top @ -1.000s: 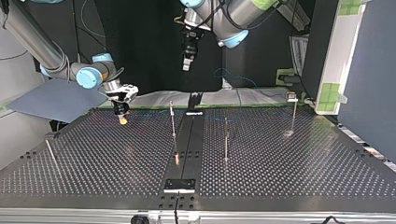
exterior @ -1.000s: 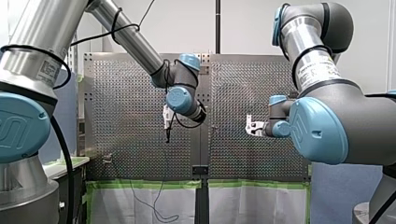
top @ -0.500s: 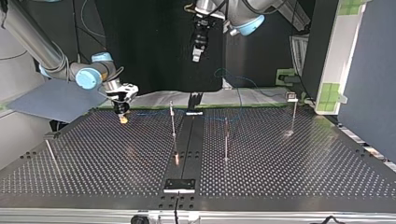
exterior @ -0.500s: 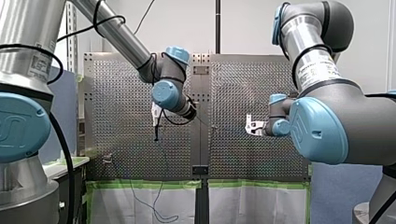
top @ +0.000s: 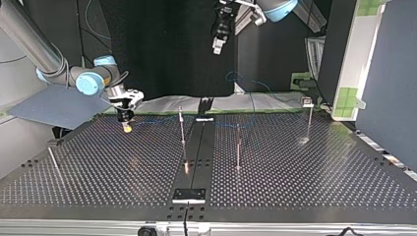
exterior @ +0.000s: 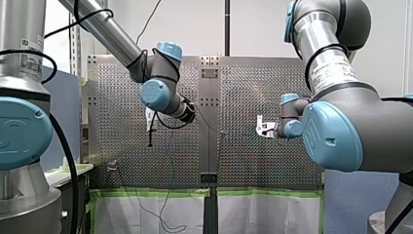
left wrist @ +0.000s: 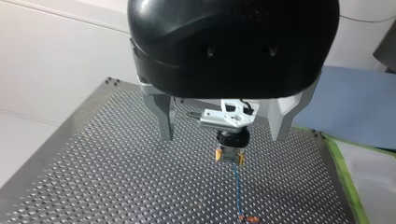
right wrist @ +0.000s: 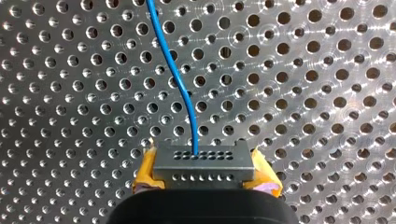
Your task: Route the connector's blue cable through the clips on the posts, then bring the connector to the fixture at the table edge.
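My right gripper (right wrist: pixel 204 181) is shut on a small grey connector (right wrist: pixel 201 161), which sits between its yellow pads (right wrist: pixel 145 177). A blue cable (right wrist: pixel 180 79) leaves the connector and runs ahead over the perforated plate. In the top view this gripper (top: pixel 126 123) hangs just above the table's far left part, and the blue cable (top: pixel 221 124) trails along the far edge. My left gripper (left wrist: pixel 223 138) is open and empty, high above the table (top: pixel 219 44), looking down at the connector (left wrist: pixel 229 155). Thin clip posts (top: pixel 182 129) (top: pixel 238 147) (top: pixel 309 120) stand on the table.
A black strip (top: pixel 196 152) runs down the table's middle to a small black fixture plate (top: pixel 189 195) at the near edge. Another thin post (top: pixel 53 161) leans at the top view's left. A white panel with green tape (top: pixel 351 64) stands at the right.
My left arm has swung up and toward the top view's right, still open. My right gripper, with the connector, has shifted slightly toward that view's left.
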`<state>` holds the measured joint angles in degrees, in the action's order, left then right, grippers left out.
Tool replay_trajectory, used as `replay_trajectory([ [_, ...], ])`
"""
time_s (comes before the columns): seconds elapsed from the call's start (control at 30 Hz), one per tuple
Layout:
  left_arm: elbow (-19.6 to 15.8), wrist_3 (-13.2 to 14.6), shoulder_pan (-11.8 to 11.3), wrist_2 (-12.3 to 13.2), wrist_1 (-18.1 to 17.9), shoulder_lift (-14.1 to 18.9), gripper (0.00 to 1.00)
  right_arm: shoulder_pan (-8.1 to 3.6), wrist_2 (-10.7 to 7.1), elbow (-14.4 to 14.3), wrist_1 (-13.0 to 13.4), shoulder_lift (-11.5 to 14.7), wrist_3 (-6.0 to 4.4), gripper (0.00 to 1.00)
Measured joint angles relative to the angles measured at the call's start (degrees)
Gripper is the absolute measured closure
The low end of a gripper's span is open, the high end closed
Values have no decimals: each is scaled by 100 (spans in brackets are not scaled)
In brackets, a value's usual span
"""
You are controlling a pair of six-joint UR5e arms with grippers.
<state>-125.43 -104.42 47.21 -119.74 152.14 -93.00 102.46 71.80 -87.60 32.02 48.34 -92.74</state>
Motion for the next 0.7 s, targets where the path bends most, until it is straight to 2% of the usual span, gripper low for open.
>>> replay_trajectory([
  [0.23,-332,-200,8,279,-316,316,0,2,85,-2,-56,38,7,100],
  [0.43,-650,-441,-3,533,-630,221,0,-24,288,-3,-312,255,-1,100],
  [0.53,-808,-453,-5,563,-787,239,0,-20,395,-7,-452,391,-41,100],
  [0.7,-1029,-453,-26,553,-1040,429,0,-6,614,-6,-683,622,-211,100],
])
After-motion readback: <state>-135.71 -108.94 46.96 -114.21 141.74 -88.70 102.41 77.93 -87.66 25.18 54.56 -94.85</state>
